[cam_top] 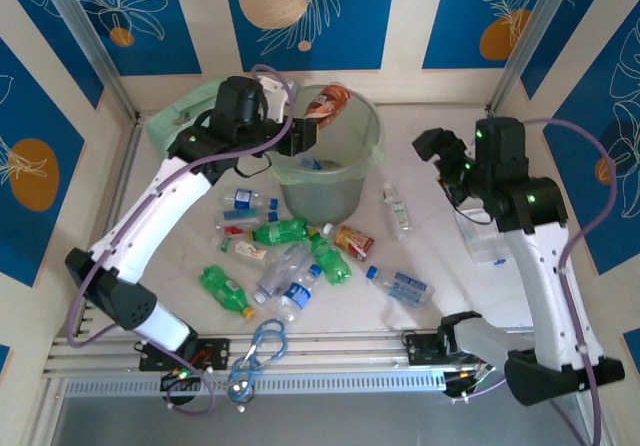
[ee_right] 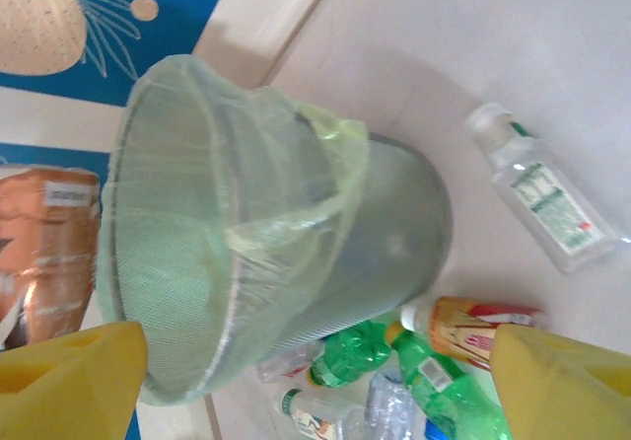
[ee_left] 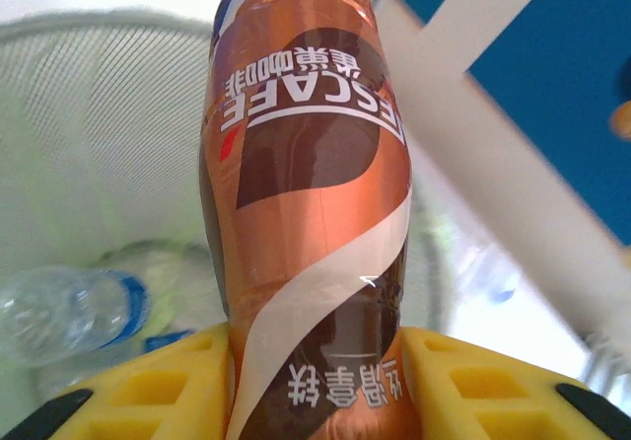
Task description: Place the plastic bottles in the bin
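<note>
Firmly, the left hand (cam_top: 303, 128) grips a brown bottle (cam_top: 326, 101) over the bin (cam_top: 345, 194).

The left gripper (ee_left: 315, 371) clamps a copper-brown Nescafé bottle (ee_left: 301, 193) over the bin (ee_left: 108, 105); a clear blue-labelled bottle (ee_left: 69, 312) lies inside, below-left of it.

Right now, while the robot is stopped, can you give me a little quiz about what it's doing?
1. True or false: the left tool grips a brown bottle above the bin.
2. Pick one. The right tool is: A open and empty, B shut.
3. Fill in: the clear bottle lying inside the bin has a ____ label.
Key: 1 true; 2 A; 3 blue.
</note>
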Robot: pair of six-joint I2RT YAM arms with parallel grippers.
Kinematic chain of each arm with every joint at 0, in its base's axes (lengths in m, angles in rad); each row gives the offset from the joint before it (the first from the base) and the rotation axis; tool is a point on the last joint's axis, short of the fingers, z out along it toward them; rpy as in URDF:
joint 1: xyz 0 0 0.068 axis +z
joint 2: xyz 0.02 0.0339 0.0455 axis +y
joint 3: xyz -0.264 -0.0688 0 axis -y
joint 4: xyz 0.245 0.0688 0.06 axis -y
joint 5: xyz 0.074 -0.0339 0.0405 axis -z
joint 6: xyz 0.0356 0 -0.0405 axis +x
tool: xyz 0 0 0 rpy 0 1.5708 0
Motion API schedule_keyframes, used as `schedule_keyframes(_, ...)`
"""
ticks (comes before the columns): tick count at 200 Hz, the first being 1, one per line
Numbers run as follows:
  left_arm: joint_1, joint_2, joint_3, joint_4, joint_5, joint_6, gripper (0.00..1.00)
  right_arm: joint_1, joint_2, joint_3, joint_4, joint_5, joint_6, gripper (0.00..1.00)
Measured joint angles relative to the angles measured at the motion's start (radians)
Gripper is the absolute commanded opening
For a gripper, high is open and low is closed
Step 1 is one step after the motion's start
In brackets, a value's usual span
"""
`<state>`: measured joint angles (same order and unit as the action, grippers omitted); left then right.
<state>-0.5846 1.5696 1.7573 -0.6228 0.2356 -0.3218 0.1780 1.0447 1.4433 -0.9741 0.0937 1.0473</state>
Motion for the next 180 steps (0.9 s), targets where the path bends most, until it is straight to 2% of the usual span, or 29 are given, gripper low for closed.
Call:
schedule_keyframes(11, 0.000, 0.034, 0.018, -0.034, -0.023, 0.024, 0.44, -0.028, -0.037, -0.039, -0.017, -0.016, 0.000, 0.90)
schedule_keyframes(33, 0.000, 0.080, 0.026, -0.077, -0.062, 0.069, 0.66, -0.068, -0.080, -0.103, -0.045, -0.040, -0.005, 0.90)
schedule_keyframes(49, 0.000, 0.093, 0.026, -0.095, -0.086, 0.074, 0.76, -0.085, -0.095, -0.135, -0.061, -0.054, -0.012, 0.90)
schedule_keyframes(93, 0.000, 0.093, 0.060, -0.096, -0.114, 0.085, 0.83, -0.097, -0.099, -0.147, -0.084, -0.072, -0.035, 0.90)
schedule_keyframes(111, 0.000, 0.073, 0.063, -0.098, -0.127, 0.076, 0.90, -0.097, -0.099, -0.147, -0.087, -0.073, -0.040, 0.90)
schedule_keyframes(125, 0.000, 0.025, 0.051, -0.095, -0.165, 0.061, 1.00, -0.097, -0.098, -0.147, -0.085, -0.077, -0.045, 0.90)
schedule_keyframes(152, 0.036, -0.168, -0.054, -0.099, -0.245, 0.017, 1.00, -0.096, -0.092, -0.150, -0.071, -0.092, -0.046, 0.90)
schedule_keyframes(180, 0.175, -0.408, -0.232, -0.117, -0.298, -0.074, 1.00, -0.086, -0.088, -0.190, -0.034, -0.101, -0.045, 0.90)
